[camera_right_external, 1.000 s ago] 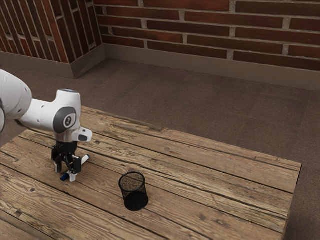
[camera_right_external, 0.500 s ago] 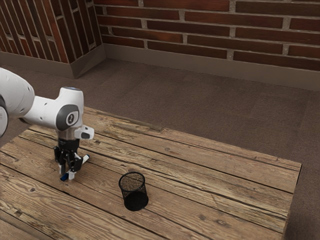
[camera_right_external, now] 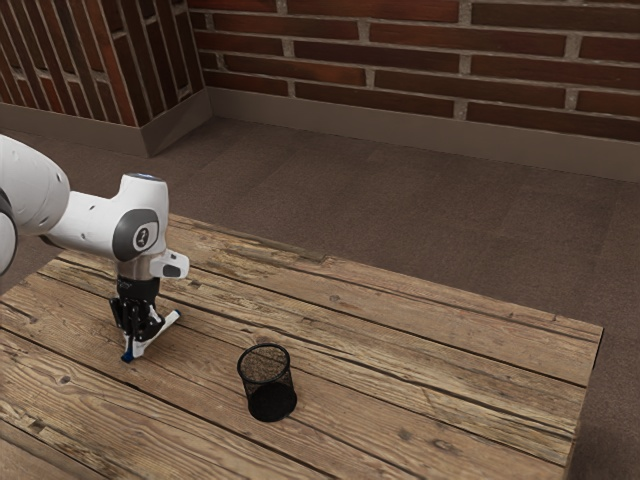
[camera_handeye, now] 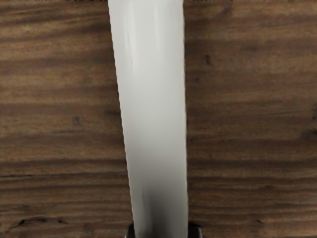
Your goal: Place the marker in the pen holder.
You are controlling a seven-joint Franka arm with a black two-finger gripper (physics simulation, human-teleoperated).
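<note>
Across the back of the room runs a wall (camera_right_external: 400,60) of dark red brick with pale mortar, its exterior-view-left section jutting forward, and a plain grey-brown skirting (camera_right_external: 400,118) follows its foot. A brown floor (camera_right_external: 380,210) spreads between that skirting and the worktop (camera_right_external: 400,330), faintly marked off in panels. The worktop is of weathered planks, their long seams slanting down toward the exterior view's right, with knots, splits and rough streaks in the grain. From the exterior view's left comes the white arm (camera_right_external: 90,222), bent downward at its wrist. Well in from the worktop's far edge stands the pen holder (camera_right_external: 272,403), upright, black and of open mesh, apart from the hand (camera_right_external: 138,349) and on its exterior-view-right side. The hand points down, low over the planks, and appears to be gripping the marker (camera_right_external: 166,325), with a fingertip against either side of the white barrel. The marker slants, blue at its nearer end and dark at the farther tip, outside the pen holder; whether it touches the wood is hard to tell.
</note>
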